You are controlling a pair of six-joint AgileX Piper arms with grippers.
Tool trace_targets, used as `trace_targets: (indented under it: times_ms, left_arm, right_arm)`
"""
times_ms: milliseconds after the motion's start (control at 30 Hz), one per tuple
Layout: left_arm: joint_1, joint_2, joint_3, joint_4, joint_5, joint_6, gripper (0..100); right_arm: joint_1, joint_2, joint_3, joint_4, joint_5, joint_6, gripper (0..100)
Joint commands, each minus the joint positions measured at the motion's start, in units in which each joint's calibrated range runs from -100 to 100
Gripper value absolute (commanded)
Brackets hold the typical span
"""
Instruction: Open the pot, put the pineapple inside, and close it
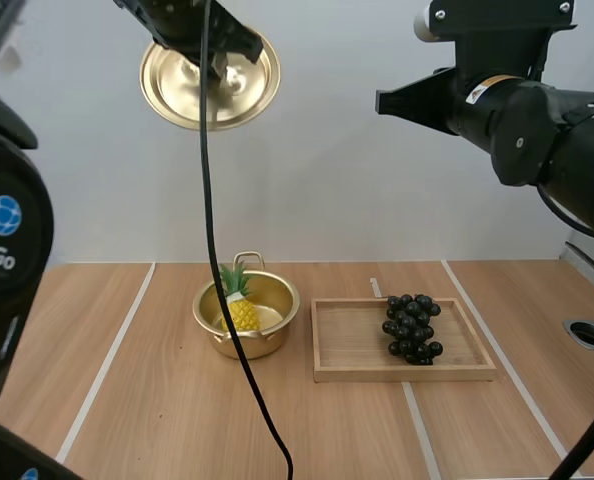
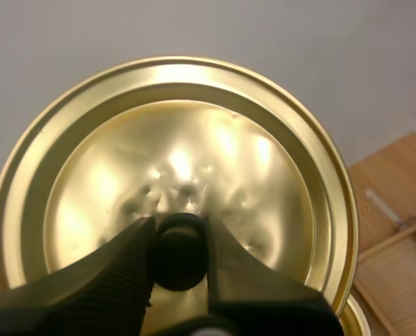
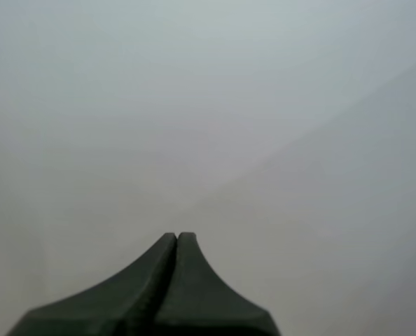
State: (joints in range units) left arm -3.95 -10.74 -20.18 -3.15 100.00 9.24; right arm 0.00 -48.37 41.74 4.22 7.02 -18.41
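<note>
Aloft — left claw (image 2: 178, 225) on lid (image 2: 194, 140)

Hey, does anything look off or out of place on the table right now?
Nothing is spilled or damaged. One oddity: the pineapple sits in the pot with its leaves seeming to poke above the rim, which may keep the lid from seating flat.

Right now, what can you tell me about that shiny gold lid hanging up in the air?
The lid is a round, shiny, gold-coloured metal disc with a stepped rim and a slightly dented centre. The left gripper pinches its small black knob. It hangs tilted, high above the table, touching nothing else, well clear of the open pot.
</note>
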Motion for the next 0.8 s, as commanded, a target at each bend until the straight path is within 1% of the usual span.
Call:
trace_targets:
  times_ms: [0,200,433,567,767]
  left_arm:
    - [-0.04,2.92,1.6,0.07,0.0,2.51,0]
    - [-0.04,10.11,1.6,0.07,0.0,6.7,0]
    - [-0.04,15.12,3.36,-4.84,0.0,13.81,0]
    - [-0.04,15.92,6.25,-7.51,0.0,15.06,0]
    - [-0.04,15.92,14.0,-6.66,0.0,15.06,0]
  right_arm:
    - [-0.21,-0.7,-0.11,0.0,1.81,-0.15,0]
    - [-0.21,-0.7,-0.11,-0.11,4.2,-0.15,0]
    - [-0.21,-0.7,-0.11,-0.23,5.64,-0.15,0]
    - [-0.21,-0.7,-0.11,-0.43,6.47,-0.15,0]
    - [-0.21,-0.7,-0.11,-2.41,6.47,-0.15,0]
